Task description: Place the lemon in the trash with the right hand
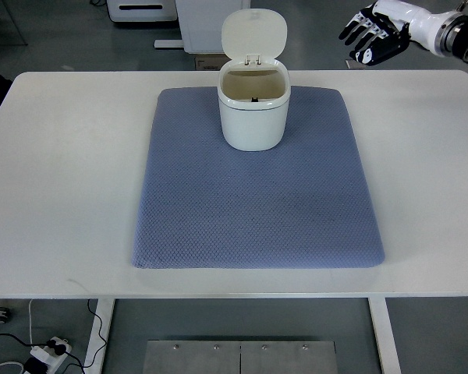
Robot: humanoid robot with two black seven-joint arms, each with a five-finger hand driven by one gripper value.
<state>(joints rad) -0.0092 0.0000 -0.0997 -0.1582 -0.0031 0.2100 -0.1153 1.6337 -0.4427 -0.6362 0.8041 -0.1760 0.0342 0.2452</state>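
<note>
A white trash bin (253, 109) is standing upright on the far middle part of a blue-grey quilted mat (257, 195), its hinged lid (254, 34) tipped back and open toward the far side, showing a tan inner wall. The lemon is not showing anywhere in the top view; whether it is lying inside the bin cannot be told, since only the upper inside of the bin is visible. The mat is lying flat across the middle of a white table (62, 171), reaching nearly to the near edge.

The right robot hand (373, 35) is hovering at the upper right, beyond the far edge of the table and well apart from the bin. Its black fingers (360, 29) are spread and relaxed, pointing toward the left, and are gripping nothing. Its white forearm (421, 23) is entering from the right edge.

Beyond the table, the bases of white cabinets (207, 23) are standing on a grey floor. Under the near edge, white table legs, a metal plate (238, 357) and a power strip (47, 352) with cables are showing at the bottom left.
</note>
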